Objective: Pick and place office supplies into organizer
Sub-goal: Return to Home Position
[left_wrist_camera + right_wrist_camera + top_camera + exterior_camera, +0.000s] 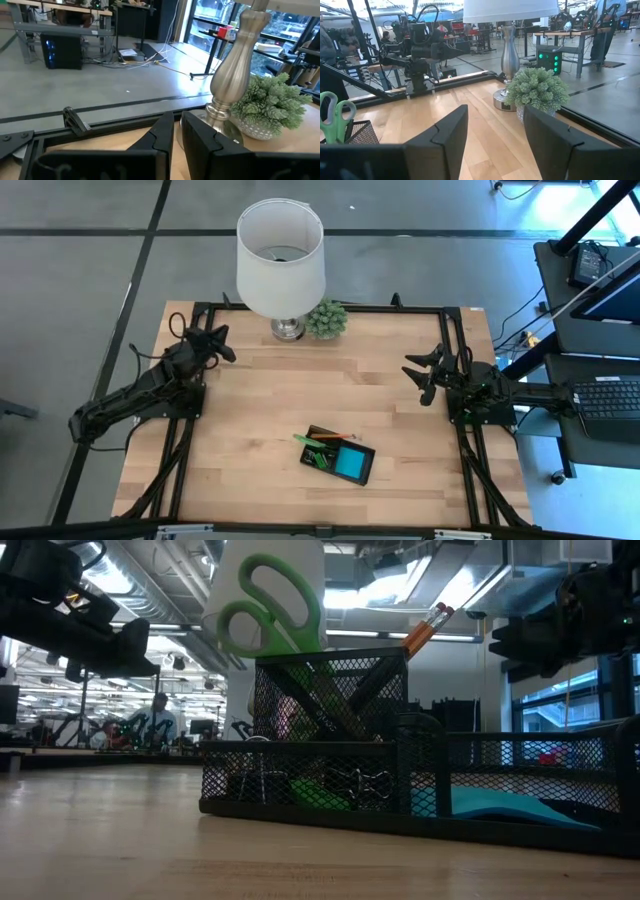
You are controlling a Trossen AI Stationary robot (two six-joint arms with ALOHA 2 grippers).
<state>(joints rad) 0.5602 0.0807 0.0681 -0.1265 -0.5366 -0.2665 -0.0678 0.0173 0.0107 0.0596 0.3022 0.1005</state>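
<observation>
Black wire-mesh desk organizer (470, 765): lower centre of the high view, on the light wooden table (250, 410).

Contents:
- green-handled scissors (270, 610) and two orange pencils (430, 625), standing in the tall cup
- blue square sticky-note pad (352, 465), flat in the low tray at the organizer's right end
- black binder clips (360, 780), low down behind the mesh

Left gripper (225, 345): upper left, near the table's edge, fingers drawn nearly together, empty.

Right gripper (415, 380): right of centre, fingers partly open, empty.

White-shaded lamp (280, 255) and small green potted plant (326, 319): top centre, side by side.
</observation>
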